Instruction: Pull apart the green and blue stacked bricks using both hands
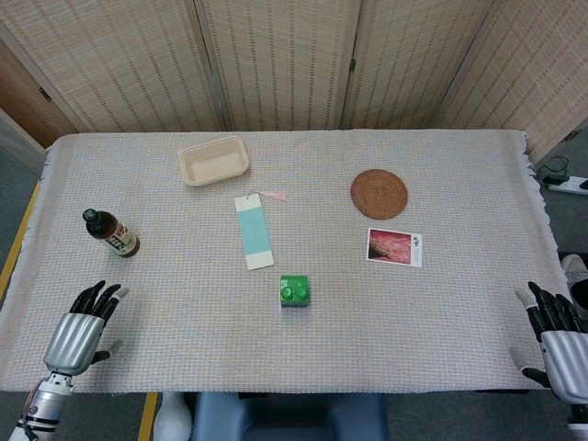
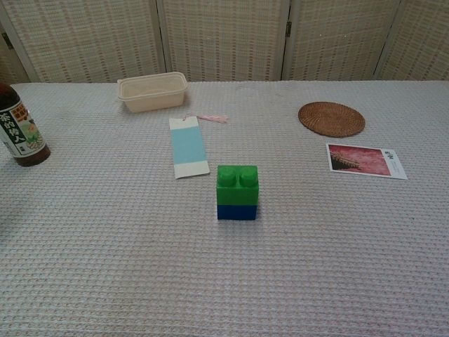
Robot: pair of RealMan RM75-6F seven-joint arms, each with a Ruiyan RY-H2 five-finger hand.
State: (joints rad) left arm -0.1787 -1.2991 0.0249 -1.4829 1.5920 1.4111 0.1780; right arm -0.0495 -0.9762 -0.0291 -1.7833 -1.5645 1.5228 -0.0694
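While the green brick (image 2: 237, 184) sits pressed onto the blue brick (image 2: 236, 211) mid-surface, the left hand (image 1: 81, 333) and right hand (image 1: 560, 338) wait at the near corners, fingers spread and empty, so nothing is done yet

A table (image 1: 386, 312) covered with a pale woven cloth carries everything. Near its middle stands the green brick (image 2: 237, 184) stacked on the blue brick (image 2: 236, 211). Beyond them lies a light-blue bookmark (image 1: 254, 231) with a pink tassel, and further back a beige plastic tray (image 1: 214, 160). A dark sauce bottle (image 1: 111, 232) stands at the left; a round woven coaster (image 1: 378, 194) and a postcard (image 1: 395, 247) lie at the right.
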